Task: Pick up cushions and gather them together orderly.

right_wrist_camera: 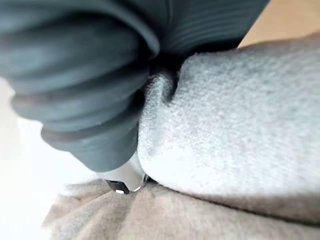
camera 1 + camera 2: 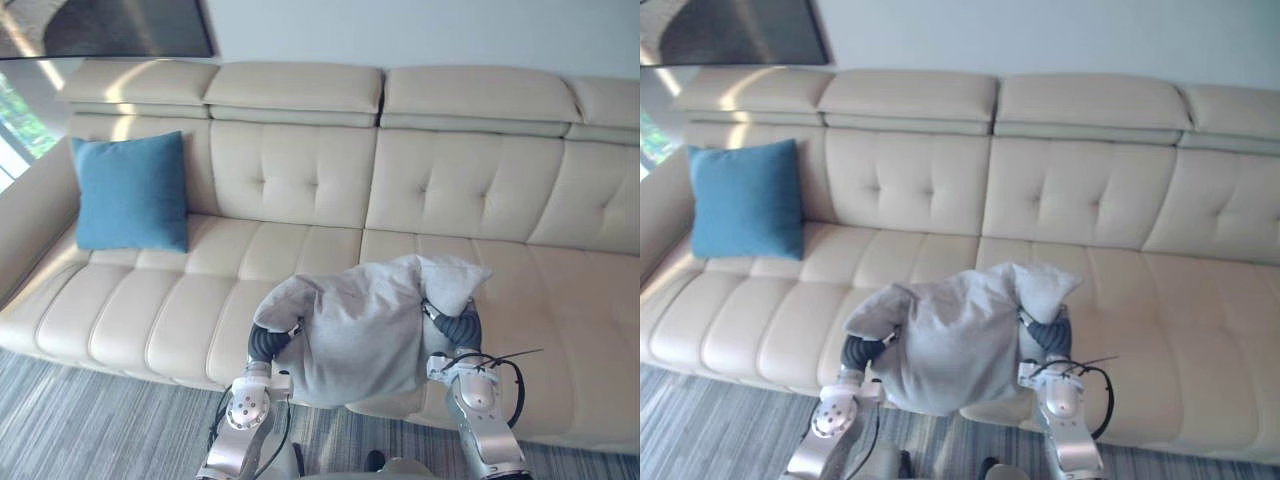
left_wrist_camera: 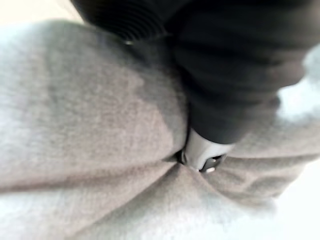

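A light grey cushion hangs crumpled above the sofa's front edge, held up between my two hands. My left hand is pressed into its left side and my right hand into its right side near an upturned corner. In the left wrist view the left hand's dark cover sinks into a fold of the grey cloth. The right wrist view shows my right hand buried in the cushion in the same way. A blue cushion leans upright against the sofa's back at its far left end.
The cream leather sofa spans the whole view, with bare seats between the blue cushion and the grey one and to the right. A grey striped rug lies in front. A dark framed panel hangs on the wall at the upper left.
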Tool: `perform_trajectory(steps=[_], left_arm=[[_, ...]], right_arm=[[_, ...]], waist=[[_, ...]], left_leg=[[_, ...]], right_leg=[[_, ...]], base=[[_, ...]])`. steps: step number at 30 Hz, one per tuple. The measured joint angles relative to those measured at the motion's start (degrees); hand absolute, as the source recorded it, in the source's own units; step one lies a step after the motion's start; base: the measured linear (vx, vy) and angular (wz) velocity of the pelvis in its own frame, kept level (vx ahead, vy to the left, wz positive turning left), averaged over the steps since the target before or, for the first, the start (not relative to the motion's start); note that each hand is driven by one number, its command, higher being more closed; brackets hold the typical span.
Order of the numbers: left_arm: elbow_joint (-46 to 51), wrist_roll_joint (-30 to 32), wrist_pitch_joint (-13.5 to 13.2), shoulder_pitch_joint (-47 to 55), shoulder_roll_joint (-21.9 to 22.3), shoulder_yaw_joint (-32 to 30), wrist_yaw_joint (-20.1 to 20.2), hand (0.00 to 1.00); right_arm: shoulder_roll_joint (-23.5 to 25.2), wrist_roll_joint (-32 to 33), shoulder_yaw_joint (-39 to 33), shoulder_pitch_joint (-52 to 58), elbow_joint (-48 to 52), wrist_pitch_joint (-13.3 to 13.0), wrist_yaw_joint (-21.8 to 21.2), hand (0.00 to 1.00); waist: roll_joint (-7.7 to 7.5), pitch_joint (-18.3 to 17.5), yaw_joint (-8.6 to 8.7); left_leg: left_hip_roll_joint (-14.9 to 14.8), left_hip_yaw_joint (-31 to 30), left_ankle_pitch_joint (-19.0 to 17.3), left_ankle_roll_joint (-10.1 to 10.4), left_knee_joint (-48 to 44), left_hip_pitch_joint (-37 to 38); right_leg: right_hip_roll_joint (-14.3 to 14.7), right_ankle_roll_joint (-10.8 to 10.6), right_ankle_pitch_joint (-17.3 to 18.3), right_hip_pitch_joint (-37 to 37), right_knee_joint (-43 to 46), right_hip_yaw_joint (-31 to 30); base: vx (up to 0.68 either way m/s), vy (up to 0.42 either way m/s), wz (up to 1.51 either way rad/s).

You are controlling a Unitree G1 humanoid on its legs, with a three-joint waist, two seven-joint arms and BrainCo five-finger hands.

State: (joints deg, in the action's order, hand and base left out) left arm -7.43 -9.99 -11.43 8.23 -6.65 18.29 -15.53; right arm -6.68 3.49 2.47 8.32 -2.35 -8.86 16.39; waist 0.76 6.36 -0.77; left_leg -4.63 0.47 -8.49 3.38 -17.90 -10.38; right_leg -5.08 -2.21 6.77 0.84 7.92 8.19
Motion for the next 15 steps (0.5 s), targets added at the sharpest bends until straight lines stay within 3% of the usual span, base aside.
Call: perform_trajectory(steps=[6, 10, 15], left_arm=[[3.5, 0.1, 0.0, 0.8, -0.2, 0.5, -0.1, 1.00], [5.2, 0.5, 0.0, 0.5, -2.2, 1.5, -0.1, 1.00], [5.2, 0.9, 0.5, -5.3, -3.8, 1.6, -2.2, 1.00]], right_arm=[[0.2, -0.1, 0.0, 0.2, 0.1, 0.0, 0.0, 1.00], [0.0, -0.1, 0.0, -0.2, 0.3, 0.0, 0.0, 1.00], [-0.8, -0.1, 0.0, -6.5, -0.1, 0.3, 2.0, 1.00]], waist=[[-0.43, 0.0, -0.06], [-0.46, -0.6, -0.17], [-0.39, -0.6, 0.23]], left_leg=[[3.4, 2.8, 1.3, -1.9, 4.8, 3.4], [3.5, 3.8, 2.8, -1.7, 8.3, 4.6], [2.5, 4.9, 6.6, -1.0, 14.2, 4.2]], right_leg=[[-3.6, -1.1, -0.7, -0.5, -1.6, -1.6], [-3.6, -2.4, -1.5, -1.0, -4.3, -3.0], [-1.9, -1.0, -4.0, 2.1, -6.5, -4.3]], base=[[0.09, 0.141, -0.09], [0.03, -0.012, -0.16], [-0.03, -0.051, -0.17]])
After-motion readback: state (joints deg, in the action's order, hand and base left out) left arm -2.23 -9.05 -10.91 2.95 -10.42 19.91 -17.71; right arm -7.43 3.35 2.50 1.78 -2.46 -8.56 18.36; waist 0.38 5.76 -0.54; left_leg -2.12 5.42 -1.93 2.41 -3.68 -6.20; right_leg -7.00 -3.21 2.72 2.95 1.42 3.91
